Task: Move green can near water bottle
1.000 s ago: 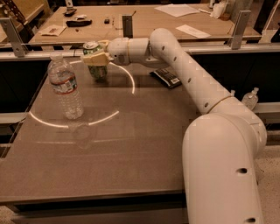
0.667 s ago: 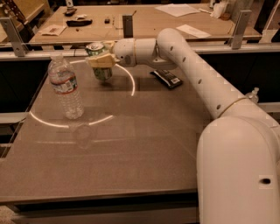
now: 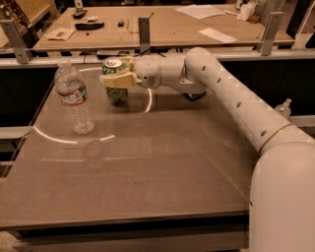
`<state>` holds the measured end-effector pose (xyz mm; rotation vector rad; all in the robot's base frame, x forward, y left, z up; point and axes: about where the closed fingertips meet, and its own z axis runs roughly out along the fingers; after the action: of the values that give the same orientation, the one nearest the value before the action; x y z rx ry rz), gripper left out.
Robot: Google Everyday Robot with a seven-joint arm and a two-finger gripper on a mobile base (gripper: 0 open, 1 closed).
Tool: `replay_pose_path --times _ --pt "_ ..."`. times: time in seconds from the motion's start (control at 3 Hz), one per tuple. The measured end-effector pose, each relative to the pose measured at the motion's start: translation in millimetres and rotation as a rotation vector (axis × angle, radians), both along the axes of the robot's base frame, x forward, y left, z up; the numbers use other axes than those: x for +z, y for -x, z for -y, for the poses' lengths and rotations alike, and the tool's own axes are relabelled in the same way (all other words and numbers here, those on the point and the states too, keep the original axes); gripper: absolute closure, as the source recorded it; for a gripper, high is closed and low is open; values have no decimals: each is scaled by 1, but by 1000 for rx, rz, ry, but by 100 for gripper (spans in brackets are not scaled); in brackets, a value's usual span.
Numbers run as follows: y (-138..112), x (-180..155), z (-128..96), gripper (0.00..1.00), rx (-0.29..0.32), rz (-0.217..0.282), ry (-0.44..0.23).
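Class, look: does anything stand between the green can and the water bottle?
Nothing visible. The gripper grips the green can around the middle; only bare table separates it from the water bottle.

brown table (image 3: pixel 147 172), cluttered desk (image 3: pixel 167 27) behind

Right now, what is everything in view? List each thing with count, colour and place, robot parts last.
Small green metal drink can: one, green with silver top, far left part of the near table, between the hand's fingers.
Tall clear ribbed plastic water bottle: one, clear with a label band, upright, left of the can and apart from it.
Grey-brown near table: one, bearing can and bottle.
Tan back table: one, beyond the rail.
White paper sheets: at least two, back table, right side.
Small dark items: several, back table, left side; too small to tell.
Robot arm: one, white, reaching from lower right.
Hand: one, tan fingers, shut on the can.
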<state>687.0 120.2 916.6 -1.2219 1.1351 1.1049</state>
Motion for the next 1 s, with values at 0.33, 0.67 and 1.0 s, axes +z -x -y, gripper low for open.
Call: replay_pose_path --times 0.33,0.67,1.0 --pt "21 -4 0 100 57 2 -8" --pt "23 -4 0 100 64 2 -8" --pt "28 -4 -4 100 71 -6 -26"
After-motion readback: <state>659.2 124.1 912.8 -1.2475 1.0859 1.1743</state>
